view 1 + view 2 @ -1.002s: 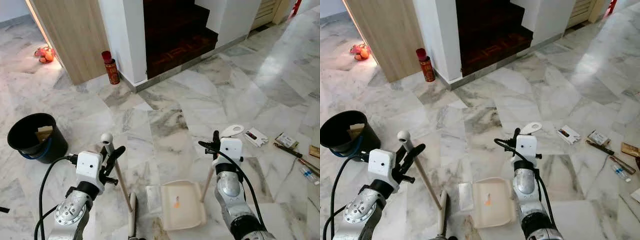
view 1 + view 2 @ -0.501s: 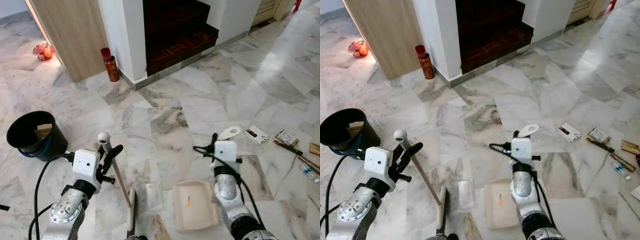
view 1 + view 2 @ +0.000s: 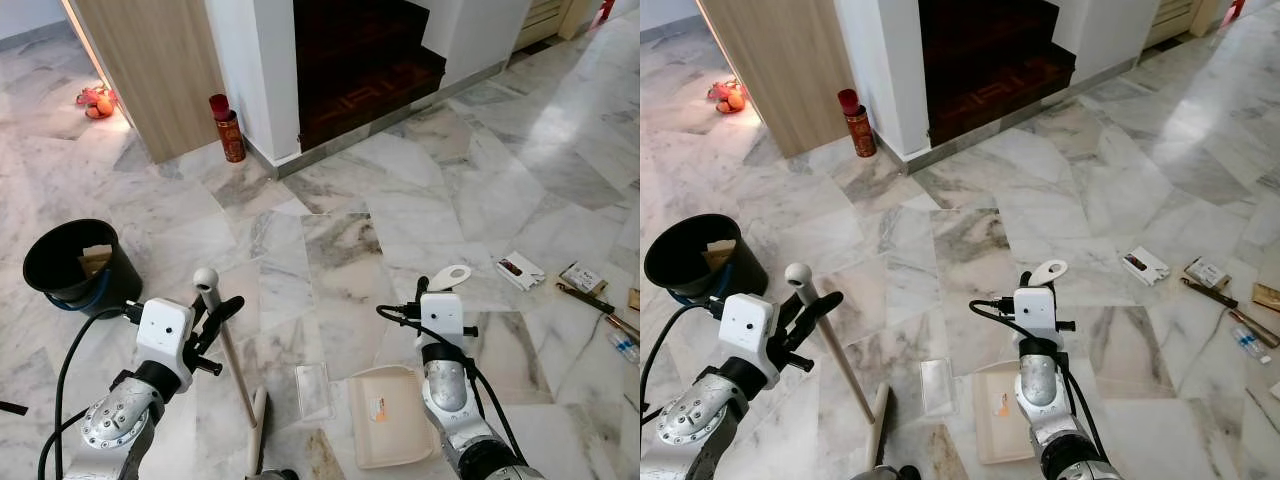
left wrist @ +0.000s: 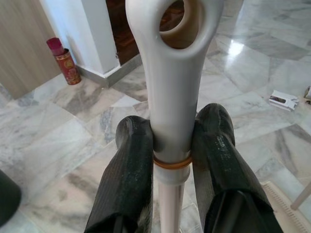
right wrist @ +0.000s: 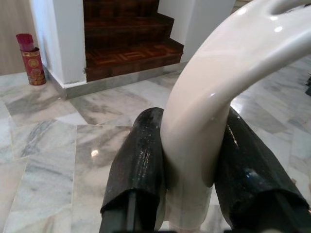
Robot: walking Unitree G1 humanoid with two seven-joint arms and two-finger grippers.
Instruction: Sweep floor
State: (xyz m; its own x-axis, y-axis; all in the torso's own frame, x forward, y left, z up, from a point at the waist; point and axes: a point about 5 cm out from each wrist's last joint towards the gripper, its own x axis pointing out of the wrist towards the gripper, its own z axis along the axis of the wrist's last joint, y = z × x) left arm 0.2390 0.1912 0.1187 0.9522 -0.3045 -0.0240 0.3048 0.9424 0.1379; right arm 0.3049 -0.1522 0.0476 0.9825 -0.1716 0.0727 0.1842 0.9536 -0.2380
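My left gripper (image 3: 222,318) is shut on a broom's pale wooden handle (image 3: 232,360), just below its white knobbed top (image 4: 171,73). The broom head (image 3: 258,440) rests on the marble floor at the bottom of the eye views. My right gripper (image 5: 189,126) is shut on the curved white handle (image 3: 449,276) of a cream dustpan (image 3: 392,432), which lies flat on the floor in front of me. A small orange scrap (image 3: 378,406) lies in the pan. A clear plastic piece (image 3: 313,388) lies on the floor between broom and pan.
A black bucket (image 3: 70,265) with cardboard inside stands at my left. Several bits of litter, among them a white box (image 3: 520,270), lie at the right. Ahead are a red can (image 3: 228,128), a white pillar (image 3: 255,70) and dark wooden stairs (image 3: 360,60).
The dustpan has slid to the right, away from the clear plastic piece, with my right arm. The camera has shifted slightly. The left gripper keeps its hold on the broom.
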